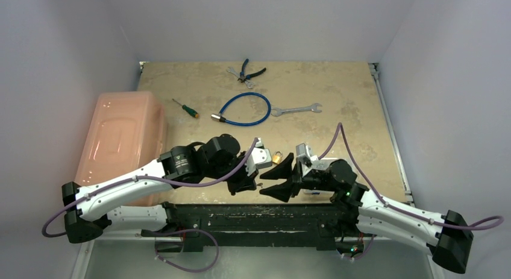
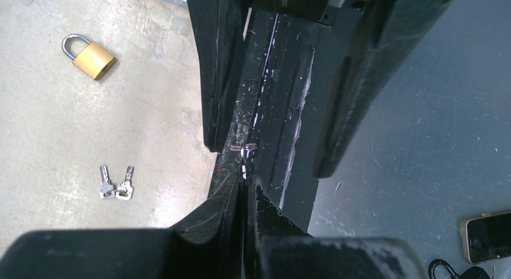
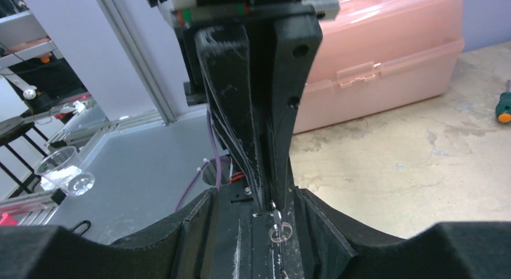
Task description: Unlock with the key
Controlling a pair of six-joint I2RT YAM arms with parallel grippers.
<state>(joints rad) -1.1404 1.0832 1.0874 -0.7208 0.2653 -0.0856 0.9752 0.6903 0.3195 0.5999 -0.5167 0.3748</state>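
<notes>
Left wrist view has the left pincer pressed fully closed, its two black fingertips meeting on the key. The small silver blade points down out of the tips, with a thin wire ring threaded through its lower end. The right pincer faces it with its jaws standing well apart. One broad black finger sits on each side of the key and ring, and neither visibly touches them, so this pincer holds nothing.

From the right wrist view, the left pincer's closed fingers come down between the right's spread ones, with the ring hanging just below the tips.

Seen from above, the two pincers meet just inside the near edge of the desk, about midway along it. The brass padlock lies on the desk just beyond them, its shackle closed. Two spare keys lie flat side by side on the desk near the padlock, apart from both pincers.
</notes>
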